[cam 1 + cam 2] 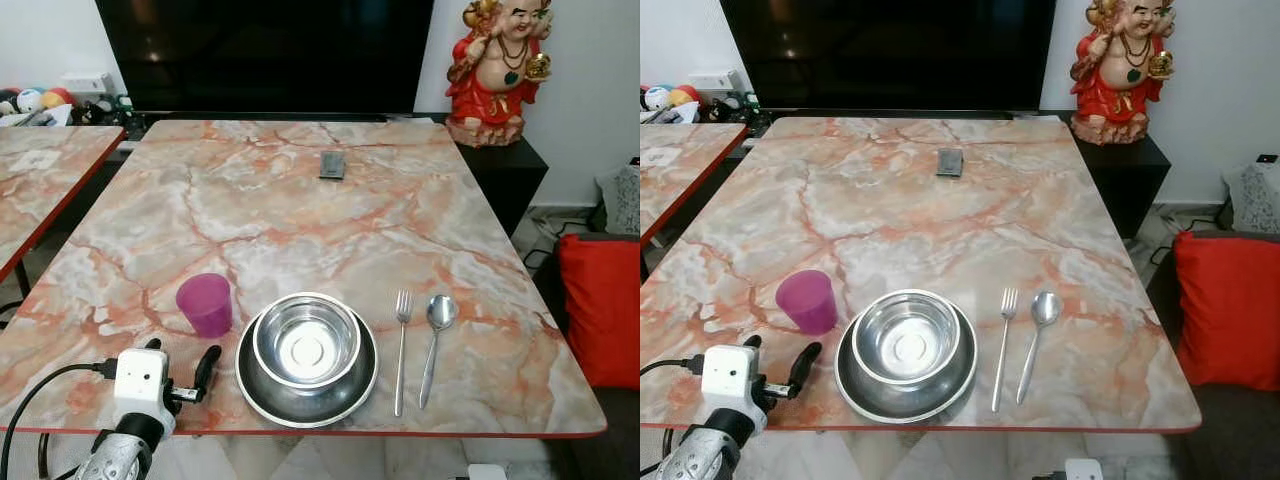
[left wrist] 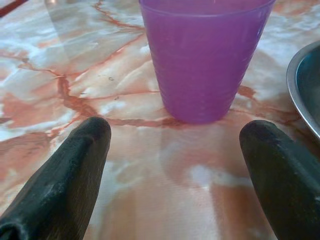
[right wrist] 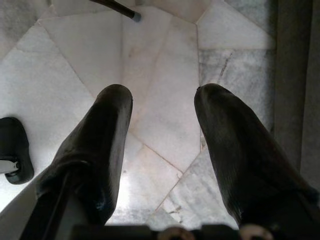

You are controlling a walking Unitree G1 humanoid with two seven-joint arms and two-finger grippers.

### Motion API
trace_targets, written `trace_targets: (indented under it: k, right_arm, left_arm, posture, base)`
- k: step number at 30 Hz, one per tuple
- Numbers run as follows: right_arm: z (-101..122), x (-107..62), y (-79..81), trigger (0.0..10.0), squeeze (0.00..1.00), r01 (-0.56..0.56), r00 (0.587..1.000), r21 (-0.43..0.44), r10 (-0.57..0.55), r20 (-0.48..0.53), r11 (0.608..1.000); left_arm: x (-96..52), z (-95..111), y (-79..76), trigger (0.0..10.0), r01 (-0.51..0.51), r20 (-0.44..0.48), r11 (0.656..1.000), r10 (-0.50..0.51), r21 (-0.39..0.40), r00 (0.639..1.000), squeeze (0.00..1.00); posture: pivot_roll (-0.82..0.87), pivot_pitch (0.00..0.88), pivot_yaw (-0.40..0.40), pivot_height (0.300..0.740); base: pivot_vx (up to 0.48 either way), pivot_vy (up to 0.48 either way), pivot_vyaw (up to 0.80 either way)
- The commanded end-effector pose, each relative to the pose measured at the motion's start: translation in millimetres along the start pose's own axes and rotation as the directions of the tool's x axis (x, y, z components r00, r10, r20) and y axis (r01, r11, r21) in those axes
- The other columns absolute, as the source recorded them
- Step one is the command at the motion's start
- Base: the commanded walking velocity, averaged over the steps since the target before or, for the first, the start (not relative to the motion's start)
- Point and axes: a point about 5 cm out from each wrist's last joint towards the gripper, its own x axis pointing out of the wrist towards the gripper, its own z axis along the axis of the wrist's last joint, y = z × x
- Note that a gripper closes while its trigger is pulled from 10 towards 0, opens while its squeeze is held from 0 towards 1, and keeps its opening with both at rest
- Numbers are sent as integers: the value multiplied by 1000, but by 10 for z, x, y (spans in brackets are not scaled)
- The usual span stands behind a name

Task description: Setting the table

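Two spread fingers (image 2: 65, 170) of the left end effector (image 1: 180, 362) hover just short of the cup (image 1: 205, 303) on the table (image 1: 300, 200); right end effector (image 3: 162, 150) hangs open.

I am seeing the near edge of the marble table (image 1: 330, 215) crowded: the purple cup (image 1: 205, 304) is standing just beside the steel bowl (image 1: 306, 340), which is sitting in a steel plate (image 1: 262, 395), with the fork (image 1: 401, 348) and spoon (image 1: 434, 343) lying near on the right. My left gripper (image 1: 182, 368) is hovering spread before the cup, nothing between them. The table's middle is lying open up to a small dark object (image 1: 332, 165). The right gripper (image 3: 162, 107) is hanging spread over bare floor tiles (image 3: 160, 65).
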Motion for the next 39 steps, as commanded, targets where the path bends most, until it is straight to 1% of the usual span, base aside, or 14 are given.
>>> trace_targets:
  k: [1, 14, 19, 22, 24, 27, 31, 33, 34, 35, 36, 37, 38, 39]
  right_arm:
    - [-23, -1, 18, 10000, 0, 0, 1000, 8, 0, -18, 1000]
    - [9, 8, 11, 10000, 0, -1, 1000, 9, 1, -12, 1000]
    - [1, 5, -1, 10000, 0, 2, 1000, 6, -2, -14, 1000]
    - [-4, 4, -6, 10000, 0, 2, 1000, 2, -2, -16, 1000]
    - [-4, 4, -7, 10000, 0, 2, 1000, 1, -2, -17, 1000]
    - [-5, 5, -2, 10000, 0, -3, 1000, -4, 3, -18, 1000]
    - [-4, 5, 5, 10000, 0, -6, 1000, -7, 6, -19, 1000]
    - [-4, 5, 9, 10000, 0, -6, 1000, -7, 6, -20, 1000]
    - [-5, 5, 12, 10000, 0, -6, 1000, -5, 5, -20, 1000]
    - [-5, 5, 14, 10000, 0, -5, 1000, -4, 5, -20, 1000]
    - [-5, 5, 14, 10000, 0, -5, 1000, -4, 5, -20, 1000]
    - [-5, 6, 17, 10000, 0, -5, 1000, -2, 4, -20, 1000]
    - [-5, 6, 19, 10000, 0, -4, 1000, 0, 4, -20, 1000]
    - [-5, 6, 19, 10000, 0, -4, 1000, 0, 4, -20, 1000]
  left_arm:
    - [-34, 57, 31, 10000, -10, 25, 1000, 9, 21, 1000, 0]
    - [-139, -35, -3, 10000, -27, 19, 1000, 27, 13, 999, 0]
    - [-248, -78, -11, 10000, -42, 24, 999, 42, 23, 999, 0]
    - [-412, -82, 31, 10000, -98, 35, 994, 96, 45, 995, 0]
    - [-439, -87, 42, 10000, -111, 35, 992, 109, 52, 993, 0]
    - [-689, -170, 304, 10000, -363, 18, 927, 363, 88, 931, 0]
    - [-823, -216, 481, 10000, -499, 19, 856, 501, 138, 865, 0]
    - [-922, -275, 602, 10000, -586, -3, 794, 594, 163, 804, 0]
    - [-1031, -360, 736, 10000, -662, -36, 726, 679, 186, 733, 0]
    - [-1088, -403, 802, 10000, -694, -55, 691, 715, 202, 697, 0]
    - [-1088, -403, 802, 10000, -694, -55, 691, 715, 202, 697, 0]
    - [-1213, -505, 929, 10000, -751, -108, 614, 786, 244, 608, 0]
    - [-1267, -545, 971, 10000, -776, -125, 577, 815, 254, 565, 0]
    - [-1267, -545, 971, 10000, -776, -125, 577, 815, 254, 565, 0]
  posture:
    - [37, 17, 7, 740]
    - [39, 8, 3, 740]
    - [39, 13, 0, 740]
    - [45, 15, -1, 740]
    - [45, 15, -1, 740]
    - [57, 19, -3, 740]
    - [62, 18, -4, 740]
    - [61, 18, -2, 740]
    - [59, 16, 0, 740]
    - [58, 17, 2, 740]
    - [58, 17, 2, 740]
    - [56, 16, 4, 740]
    - [55, 16, 5, 740]
    - [55, 16, 5, 740]
  base:
    - [0, 0, 0]
    - [0, 0, 0]
    - [0, 0, 0]
    - [0, 0, 0]
    - [0, 0, 0]
    - [0, 0, 0]
    - [0, 0, 0]
    - [0, 0, 0]
    - [0, 0, 0]
    - [0, 0, 0]
    - [0, 0, 0]
    - [0, 0, 0]
    - [0, 0, 0]
    - [0, 0, 0]
